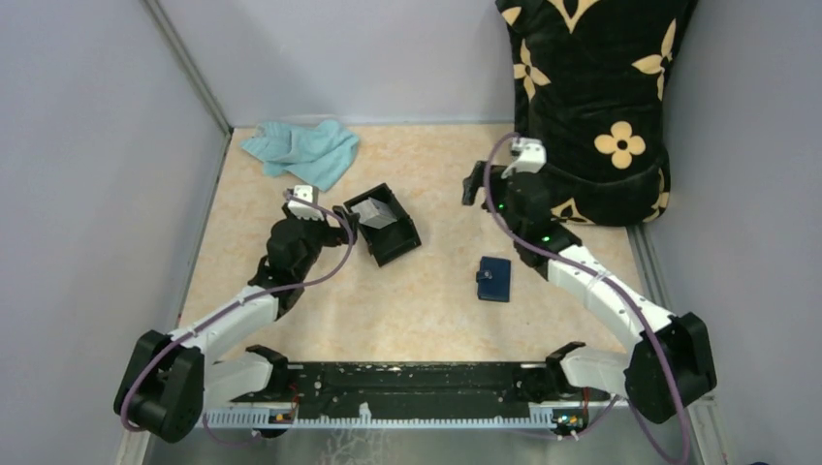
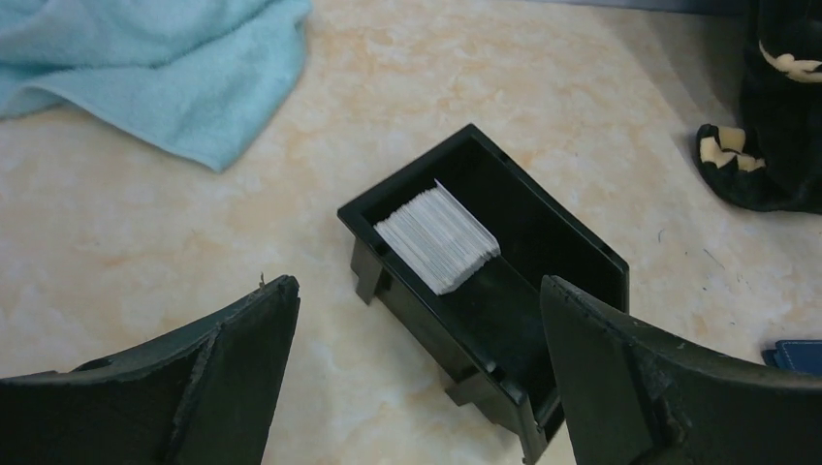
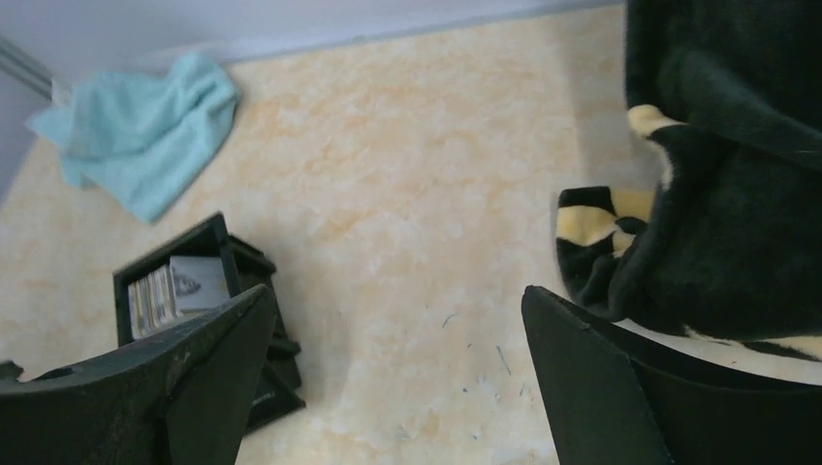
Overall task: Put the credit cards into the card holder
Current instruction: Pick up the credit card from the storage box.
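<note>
A stack of pale grey-white credit cards (image 2: 438,238) stands on edge inside a black open-topped box (image 2: 572,254); the stack also shows in the top view (image 1: 376,213) and the right wrist view (image 3: 176,291). The navy card holder (image 1: 494,278) lies closed on the table, right of the box; its corner shows in the left wrist view (image 2: 797,356). My left gripper (image 2: 417,300) is open and empty, just left of the box (image 1: 386,225). My right gripper (image 3: 397,300) is open and empty, raised over bare table behind the card holder. No orange-yellow card shows.
A light blue towel (image 1: 299,150) lies crumpled at the back left. A black cushion with yellow flowers (image 1: 591,97) leans at the back right, close to the right arm. Grey walls close in both sides and the back.
</note>
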Controlling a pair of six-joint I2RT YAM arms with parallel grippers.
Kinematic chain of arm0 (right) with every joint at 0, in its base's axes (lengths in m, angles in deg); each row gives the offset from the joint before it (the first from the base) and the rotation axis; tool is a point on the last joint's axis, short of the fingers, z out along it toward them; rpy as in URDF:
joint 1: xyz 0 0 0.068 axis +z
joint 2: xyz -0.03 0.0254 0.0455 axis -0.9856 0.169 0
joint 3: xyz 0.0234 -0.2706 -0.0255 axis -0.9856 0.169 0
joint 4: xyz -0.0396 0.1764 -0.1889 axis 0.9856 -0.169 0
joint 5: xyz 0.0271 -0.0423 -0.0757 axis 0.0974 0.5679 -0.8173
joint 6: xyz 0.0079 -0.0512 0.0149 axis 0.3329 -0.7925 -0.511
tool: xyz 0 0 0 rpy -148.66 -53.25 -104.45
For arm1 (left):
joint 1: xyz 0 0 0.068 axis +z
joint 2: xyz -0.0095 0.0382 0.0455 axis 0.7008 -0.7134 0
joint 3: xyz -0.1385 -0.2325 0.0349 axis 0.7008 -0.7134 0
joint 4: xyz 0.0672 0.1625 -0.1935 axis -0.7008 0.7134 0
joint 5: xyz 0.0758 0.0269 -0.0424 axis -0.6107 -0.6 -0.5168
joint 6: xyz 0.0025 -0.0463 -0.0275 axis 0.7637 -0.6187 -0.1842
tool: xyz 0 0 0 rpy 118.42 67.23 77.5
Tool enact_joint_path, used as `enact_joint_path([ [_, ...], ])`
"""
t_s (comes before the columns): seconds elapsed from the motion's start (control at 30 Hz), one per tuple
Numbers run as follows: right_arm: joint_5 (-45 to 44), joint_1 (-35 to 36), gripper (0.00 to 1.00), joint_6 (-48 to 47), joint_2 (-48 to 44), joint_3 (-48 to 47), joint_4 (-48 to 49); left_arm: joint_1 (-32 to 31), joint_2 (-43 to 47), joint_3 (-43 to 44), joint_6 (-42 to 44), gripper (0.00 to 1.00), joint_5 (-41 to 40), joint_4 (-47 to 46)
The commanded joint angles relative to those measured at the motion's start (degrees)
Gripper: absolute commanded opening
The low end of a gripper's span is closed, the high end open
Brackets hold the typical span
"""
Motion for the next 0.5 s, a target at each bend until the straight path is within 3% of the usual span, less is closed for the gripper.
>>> enact_joint_path([
  [0.0,-10.4,9.2,0.99,-11.0,3.6,-3.5,-0.8,-3.4,1.9,2.3,-8.7,0.99,-8.4,9.3],
  [0.13,-3.7,12.9,0.87,-13.0,7.5,-7.0,0.0,-6.0,5.0,4.5,-18.4,0.99,-13.0,19.4],
  [0.27,-2.3,17.5,0.78,-15.5,14.2,-14.8,-2.4,-6.6,7.7,4.5,-30.5,0.99,-16.7,28.5],
  [0.47,-0.5,22.0,0.7,-18.3,26.4,-28.5,-9.8,-6.5,8.9,1.4,-42.7,0.99,-18.9,33.4],
])
